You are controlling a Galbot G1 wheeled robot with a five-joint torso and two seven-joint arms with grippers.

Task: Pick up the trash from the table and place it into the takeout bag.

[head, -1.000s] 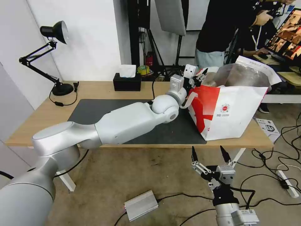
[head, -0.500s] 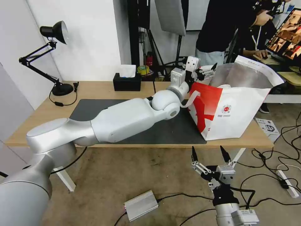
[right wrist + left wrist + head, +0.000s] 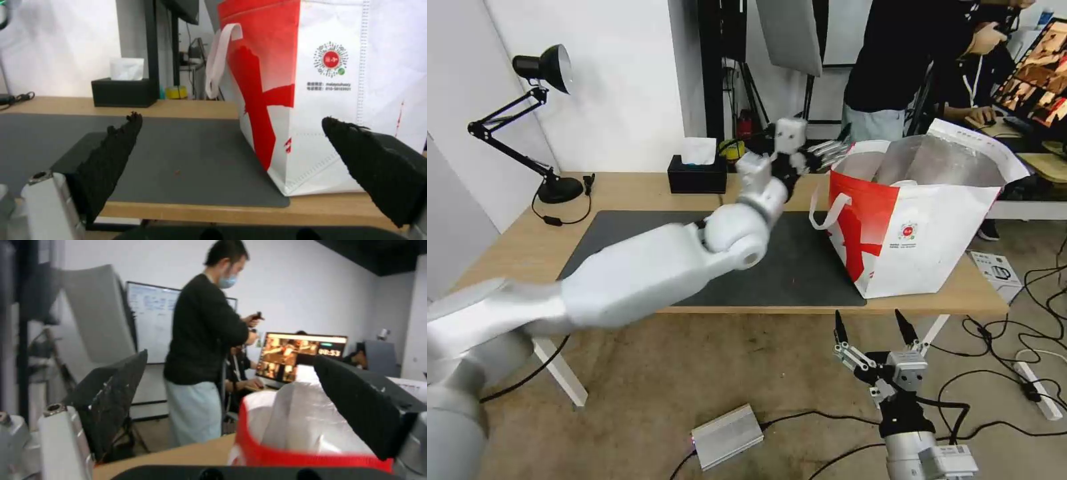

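Our takeout bag (image 3: 917, 230) upright on the surface (image 3: 627, 190) at the mat's (image 3: 800, 263) right end (foil mouth gaping), our left gripper (image 3: 820, 150) raised just beside its rim, fingers spread and empty, our right gripper (image 3: 872, 327) low before the surface, spread wide

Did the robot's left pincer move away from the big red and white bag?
Yes. The left pincer was over the takeout bag mouth; now it has pulled back toward the black tissue box, outside the bag's rim, open and empty.

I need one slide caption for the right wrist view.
Open right end effector facing the dark mat and the red-and-white takeout bag.
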